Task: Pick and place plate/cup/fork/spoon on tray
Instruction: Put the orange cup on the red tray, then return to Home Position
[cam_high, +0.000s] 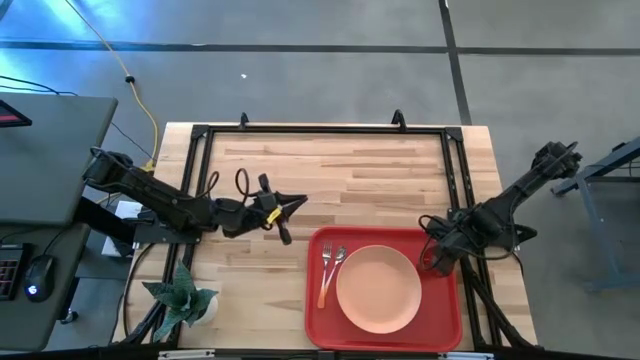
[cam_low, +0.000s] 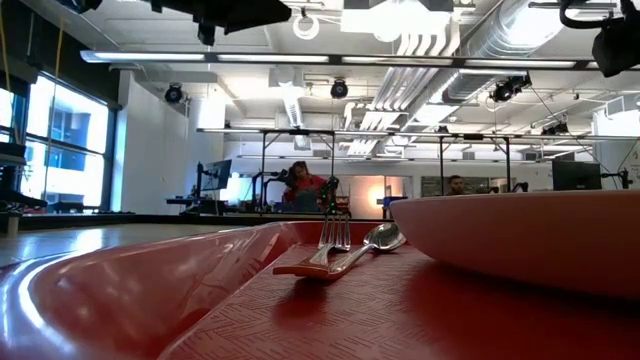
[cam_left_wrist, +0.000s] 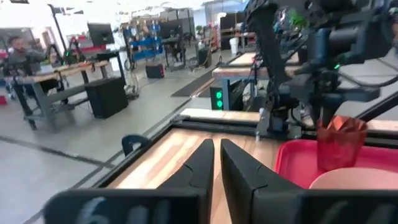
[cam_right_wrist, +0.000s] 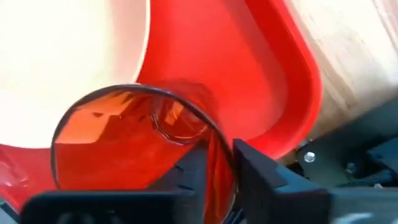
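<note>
The red tray (cam_high: 445, 330) lies at the table's near right. On it lie the salmon-pink plate (cam_high: 378, 288) and, to the plate's left, the fork (cam_high: 326, 258) and the spoon (cam_high: 340, 256), side by side; they also show in the low view, fork (cam_low: 330, 238) and spoon (cam_low: 384, 237). My right gripper (cam_high: 440, 258) is shut on the orange-red cup (cam_right_wrist: 124, 143) over the tray's far right corner, beside the plate. The cup also shows in the left wrist view (cam_left_wrist: 339, 142). My left gripper (cam_high: 290, 215) hangs shut and empty over bare wood left of the tray. My right gripper holds the cup by its wall at the rim (cam_right_wrist: 214, 134), with one finger inside the cup (cam_right_wrist: 193, 180) and one outside (cam_right_wrist: 264, 171). The fingers come from above, slanting down from the table's right side. The cup stands about upright with its mouth up, low over the tray; I cannot tell whether its base rests on the tray.
A small potted plant (cam_high: 182, 297) stands at the table's near left corner. A black frame (cam_high: 320, 130) runs along the table's far and side edges. Bare wood lies left of and beyond the tray. People and desks show in the room behind.
</note>
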